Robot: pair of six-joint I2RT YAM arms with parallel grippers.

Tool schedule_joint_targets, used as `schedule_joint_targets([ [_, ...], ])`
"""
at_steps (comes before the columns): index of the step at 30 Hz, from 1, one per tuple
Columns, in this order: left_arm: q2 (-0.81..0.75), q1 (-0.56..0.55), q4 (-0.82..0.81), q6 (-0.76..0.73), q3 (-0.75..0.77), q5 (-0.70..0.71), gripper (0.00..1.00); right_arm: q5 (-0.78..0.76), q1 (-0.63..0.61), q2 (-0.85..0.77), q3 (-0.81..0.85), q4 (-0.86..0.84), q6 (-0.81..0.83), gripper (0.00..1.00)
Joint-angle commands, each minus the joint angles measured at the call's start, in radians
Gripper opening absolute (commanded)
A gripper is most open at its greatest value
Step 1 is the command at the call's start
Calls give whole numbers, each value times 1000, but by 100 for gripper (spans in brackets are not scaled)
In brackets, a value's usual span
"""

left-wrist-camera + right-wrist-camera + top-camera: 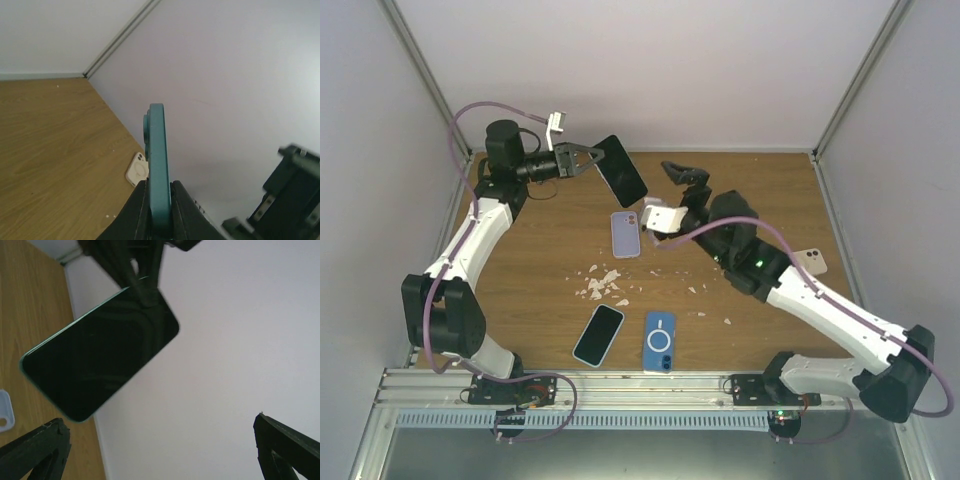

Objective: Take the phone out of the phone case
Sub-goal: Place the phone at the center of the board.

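Top view: shows the left jaws closed on one short end of the cased phone (621,170), held aloft over the far part of the surface (540,270). Puts its long axis on a slant, gripped end far-left, free end near-right, dark screen upward. Shows the right jaws spread wide with nothing between them, just right of that free end and apart from it, so nearest for any pull. Leaves open air around the phone, with the back wall close behind. Lower down, lists a lilac case (626,234), white scraps (605,283), a black phone (598,335), a blue case (660,342) and a pale case (811,262) near the right wall.

Left wrist view: gives the phone (158,165) edge-on and upright between the pinching jaws, teal shell all round and the camera bump on the left face. Catches the pale case (137,170) flat on the surface beyond.

Right wrist view: faces the screen (100,365), a teal rim around it, so not yet freed. Sets it up and left of the gap between the wide-set jaws, touching neither. Probably calls for an advance up-left before any closing on the free end.
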State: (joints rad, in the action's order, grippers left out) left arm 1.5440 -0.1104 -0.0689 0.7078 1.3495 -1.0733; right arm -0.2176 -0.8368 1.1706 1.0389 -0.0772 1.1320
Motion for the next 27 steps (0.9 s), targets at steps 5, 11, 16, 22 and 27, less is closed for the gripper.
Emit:
schedule_joint_targets([
  [5,-12,1,-120,-173,-21,-150,0,288,114,37,230,428,-430,100],
  [11,-1,-27,-114,-263,-25,-291,0,591,216,135,387,640,-614,100],
  [16,-5,-69,27,-443,-4,-327,0,898,325,204,472,737,-732,100],
  [22,-9,-125,197,-616,20,-331,0,1145,421,294,526,837,-823,91],
  [27,-13,-159,201,-636,25,-302,0,1206,422,331,487,846,-889,77],
])
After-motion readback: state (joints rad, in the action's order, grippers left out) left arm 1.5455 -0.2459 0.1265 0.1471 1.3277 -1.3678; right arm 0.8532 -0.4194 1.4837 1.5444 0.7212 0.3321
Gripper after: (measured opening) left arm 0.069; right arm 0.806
